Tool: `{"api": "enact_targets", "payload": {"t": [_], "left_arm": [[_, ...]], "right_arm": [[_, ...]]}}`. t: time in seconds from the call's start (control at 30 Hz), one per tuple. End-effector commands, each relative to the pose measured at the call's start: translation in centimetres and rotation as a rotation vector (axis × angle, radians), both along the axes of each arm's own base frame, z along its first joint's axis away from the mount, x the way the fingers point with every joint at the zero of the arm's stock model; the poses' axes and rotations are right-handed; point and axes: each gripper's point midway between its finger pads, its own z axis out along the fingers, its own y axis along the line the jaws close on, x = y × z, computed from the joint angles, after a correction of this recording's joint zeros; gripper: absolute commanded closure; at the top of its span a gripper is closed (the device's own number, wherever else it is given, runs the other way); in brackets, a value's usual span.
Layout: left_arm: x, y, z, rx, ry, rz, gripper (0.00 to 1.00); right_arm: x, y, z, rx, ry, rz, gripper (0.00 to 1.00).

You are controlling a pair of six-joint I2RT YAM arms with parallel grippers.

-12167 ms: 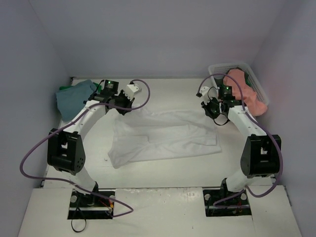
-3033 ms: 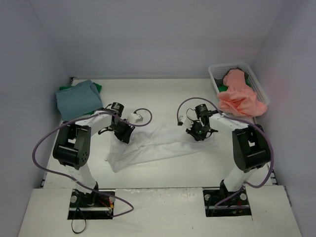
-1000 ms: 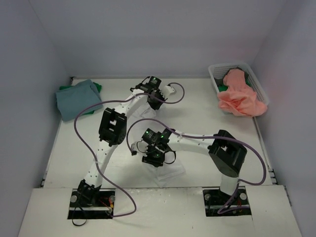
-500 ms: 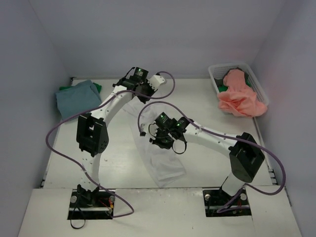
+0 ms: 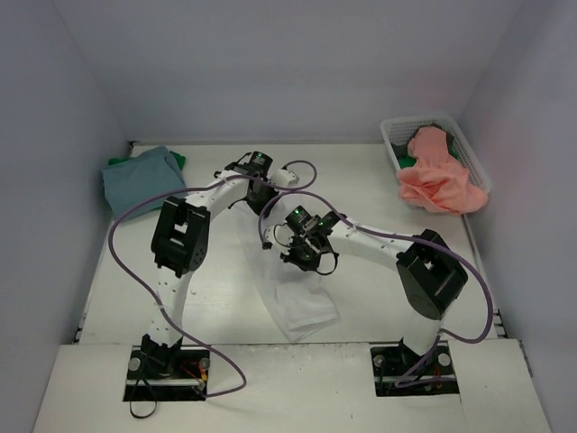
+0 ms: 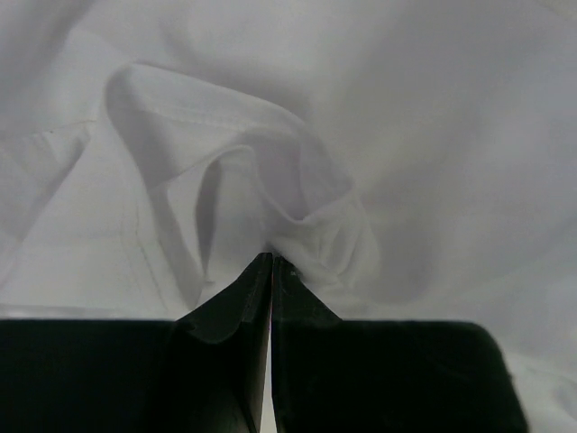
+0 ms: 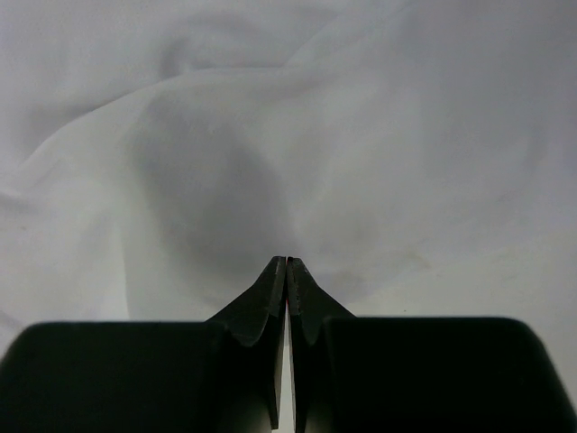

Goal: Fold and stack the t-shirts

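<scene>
Finds the white t-shirt [image 5: 302, 311] drawn into a long, narrow, rumpled strip, running from the middle of the table [image 5: 361, 180] toward six o'clock. Pinches it at the twelve o'clock end with the left gripper [image 6: 271, 257], jaws pressed together on a puckered knot of cloth. Meets it midway along with the right gripper [image 7: 286, 262], jaws likewise closed to nothing, tips on the cloth with a soft ridge running into them. Judged to nip a thin layer, though not plainly seen.

Counts as done: a folded light blue t-shirt [image 5: 140, 180] at ten o'clock, lying on a bright green t-shirt [image 5: 178, 161] showing only an edge. Counts as left: the white one, midway through folding and far from a tidy rectangle, and the salmon pink t-shirt [image 5: 442, 185] heaped in and over the white mesh basket [image 5: 469, 149] at two o'clock. Puts the task near half done, at a guess.

Cannot make out sleeves or collar of the white shirt in either wrist view, only folds. Loses much of its upper part under both arms from above. Cannot vouch for further shirts under the pink heap, beyond a dark scrap of cloth [image 5: 403, 161] at its nine o'clock side, perhaps another shirt.
</scene>
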Motion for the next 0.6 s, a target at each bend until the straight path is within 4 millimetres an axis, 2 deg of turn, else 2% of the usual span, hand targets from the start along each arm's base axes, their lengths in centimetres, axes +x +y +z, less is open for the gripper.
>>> {"api": "enact_targets", "payload": {"t": [0.0, 0.3, 0.43, 0.57], "left_arm": [[1.8, -0.7, 2.4, -0.07, -0.05, 0.022, 1.0], [2.3, -1.0, 0.5, -0.095, -0.021, 0.035, 1.0], [2.8, -1.5, -0.4, -0.096, -0.005, 0.028, 1.0], [3.9, -1.9, 0.0, -0.105, -0.02, 0.028, 1.0]], "right_arm": [[-0.3, 0.3, 0.6, 0.031, 0.001, 0.013, 1.0], [-2.5, 0.4, -0.4, 0.02, 0.054, 0.046, 1.0], [-4.5, 1.0, -1.9, -0.009, 0.102, 0.086, 1.0], [-6.0, 1.7, -3.1, -0.033, 0.14, 0.12, 1.0]]}}
